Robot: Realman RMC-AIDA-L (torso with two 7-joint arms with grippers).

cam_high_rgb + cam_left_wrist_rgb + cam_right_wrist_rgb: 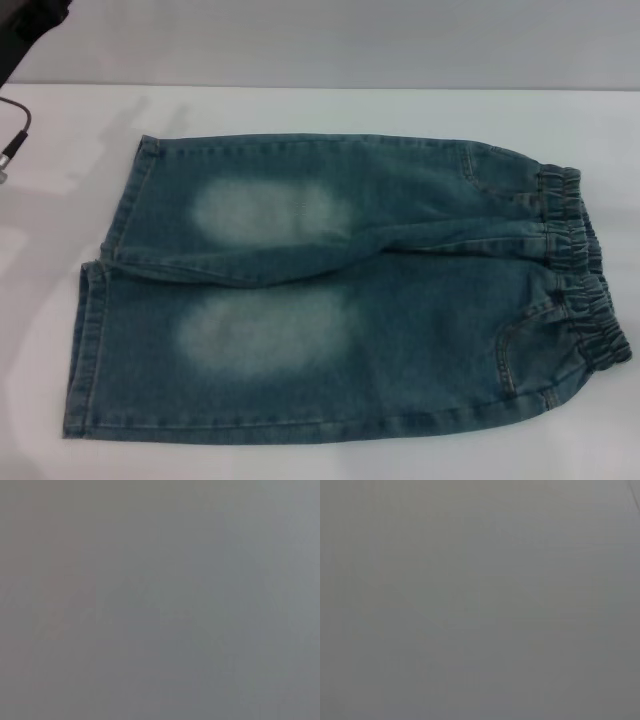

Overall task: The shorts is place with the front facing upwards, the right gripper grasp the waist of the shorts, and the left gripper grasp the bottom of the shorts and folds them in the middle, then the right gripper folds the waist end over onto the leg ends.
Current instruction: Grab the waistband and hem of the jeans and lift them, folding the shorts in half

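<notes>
The shorts (400, 300) lie flat and front up on the white table (320, 110) in the head view. They are blue-green denim with two pale thigh patches. The gathered elastic waist (585, 270) is at the right. The bottom of the shorts, the two straight leg ends (85, 350), is at the left. Only a dark piece of the left arm (30, 25) and a small plug (12, 148) show at the upper left edge, apart from the cloth. Neither gripper's fingers show in any view. Both wrist views hold only plain grey.
White tabletop surrounds the shorts on the left, the far side and the right. The near leg reaches almost to the table's front edge. A grey wall (350, 40) rises behind the table.
</notes>
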